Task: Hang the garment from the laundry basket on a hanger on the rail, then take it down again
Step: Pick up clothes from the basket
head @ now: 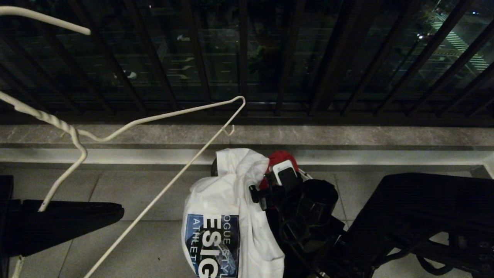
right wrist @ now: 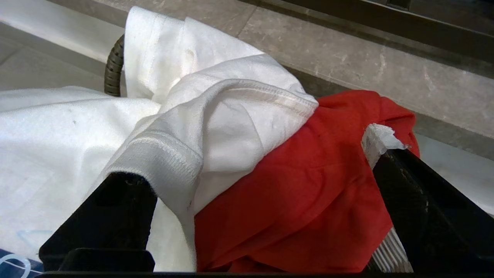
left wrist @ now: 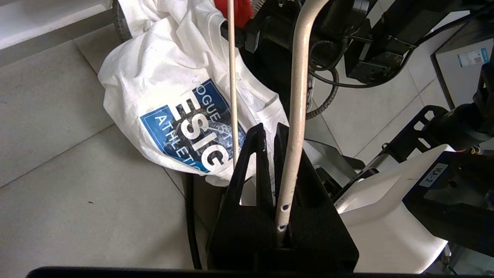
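The white garment [head: 222, 193] with its blue "ESIG" print hangs over the side of the laundry basket [right wrist: 114, 67], hiding most of the rim. My left gripper [left wrist: 270, 131] is at the left, shut on the white wire hanger [head: 154, 117], which slants up across the head view. My right gripper [right wrist: 262, 173] is open, low over the basket. The garment's ribbed collar [right wrist: 162, 162] lies over one of its fingers [right wrist: 115, 200], and a red cloth [right wrist: 308, 193] fills the gap between the jaws. The rail is out of view.
A dark balustrade [head: 247, 58] of vertical bars runs along the far side above a stone kerb [head: 347, 135]. Pale floor tiles [head: 127, 193] lie left of the basket. My right arm [head: 308, 208] and the robot's black and white body parts [left wrist: 386, 200] crowd the right.
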`<state>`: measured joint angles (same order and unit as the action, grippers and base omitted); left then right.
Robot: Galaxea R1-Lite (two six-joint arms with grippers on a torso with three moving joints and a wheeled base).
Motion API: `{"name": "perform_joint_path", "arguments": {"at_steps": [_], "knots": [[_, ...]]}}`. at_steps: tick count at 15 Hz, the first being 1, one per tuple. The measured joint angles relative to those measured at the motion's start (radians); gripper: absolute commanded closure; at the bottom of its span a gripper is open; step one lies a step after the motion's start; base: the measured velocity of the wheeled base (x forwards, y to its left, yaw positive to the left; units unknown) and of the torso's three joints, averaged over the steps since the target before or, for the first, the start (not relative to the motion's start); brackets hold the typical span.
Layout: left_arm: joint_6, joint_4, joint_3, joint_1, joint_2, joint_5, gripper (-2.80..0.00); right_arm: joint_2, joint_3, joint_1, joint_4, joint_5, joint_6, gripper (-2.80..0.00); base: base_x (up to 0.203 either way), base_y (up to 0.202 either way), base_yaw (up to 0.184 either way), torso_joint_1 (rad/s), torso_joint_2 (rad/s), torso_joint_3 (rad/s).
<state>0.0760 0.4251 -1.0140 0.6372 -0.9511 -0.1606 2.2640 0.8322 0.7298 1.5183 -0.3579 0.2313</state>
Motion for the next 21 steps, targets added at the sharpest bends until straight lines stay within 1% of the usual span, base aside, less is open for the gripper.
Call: {"name": "perform_joint_path", "arguments": {"at_steps": [7,13,21], "knots": [[0.000,-0.001,0.000,0.001,-0.010,-0.001,0.00,-0.019,-0.011,0.000,0.002,0.000,-0.002,0.00,0.000,0.000,0.000,0.000,0.00,0.000],[0.000,-0.001,0.011,0.001,-0.020,-0.004,0.00,-0.080,-0.046,0.000,0.003,-0.001,-0.012,0.00,0.000,0.000,0.000,0.000,0.00,0.000],[-0.003,-0.004,0.019,0.001,-0.015,-0.005,0.00,-0.081,-0.047,0.000,0.003,0.000,-0.012,0.00,0.000,0.000,0.000,0.000,0.00,0.000]]}}
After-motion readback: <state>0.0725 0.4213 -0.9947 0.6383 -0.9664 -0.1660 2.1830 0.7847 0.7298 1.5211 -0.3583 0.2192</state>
